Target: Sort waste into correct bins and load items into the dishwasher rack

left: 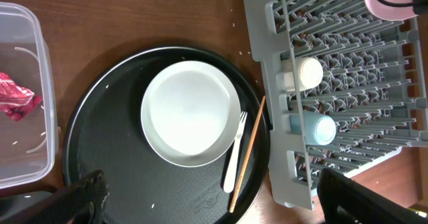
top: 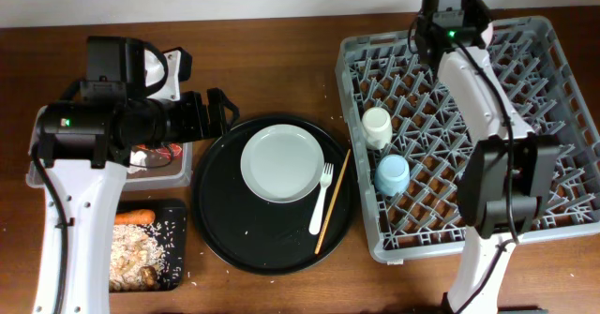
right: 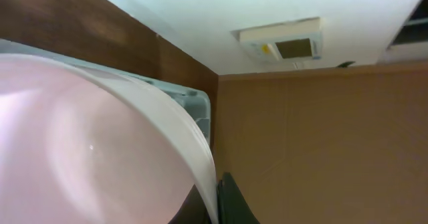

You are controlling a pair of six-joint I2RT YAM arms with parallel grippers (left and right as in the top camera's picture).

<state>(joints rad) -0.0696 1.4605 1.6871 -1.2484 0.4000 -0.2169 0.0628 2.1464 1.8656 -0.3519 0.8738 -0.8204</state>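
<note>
At the near left corner of the worktop (top: 281, 61) lies the shallow black tray (top: 180, 222). It holds beige rice-like scraps (top: 131, 253), with the small carrot (top: 134, 216) at its far end.

Toward the middle of the worktop sits the round black tray (top: 225, 211). The grey-green plate (top: 281, 164) lies flat in its far half. The white fork (top: 320, 206) lies just right of the plate with its tines pointing away. The chopsticks (top: 333, 201) lie slanted just beside the fork, along the tray's right side.

The dishwasher rack (top: 553, 89) fills the right side of the worktop. Near the rack's left edge the light blue cup (top: 392, 173) sits among the pegs. The cream cup (top: 377, 127) sits a little farther back, and the two cups are apart.

Along the left edge, beyond the shallow tray, stands the clear tub (left: 40, 63), mostly hidden under the left arm in the overhead view. The left wrist view shows the red wrapper (left: 17, 97) inside it.

The left gripper (left: 212, 184) hangs over the gap between the tub and the round tray. Its fingers (left: 90, 194) are spread wide and hold nothing.

Farthest back, over the far part of the rack, the right gripper (right: 214, 210) has its fingers (right: 233, 207) pinched narrow on the rim of the pale pink bowl (right: 80, 137). The bowl is tilted on edge. In the left wrist view it shows above the rack's far side. I cannot tell whether it touches the pegs.
</note>
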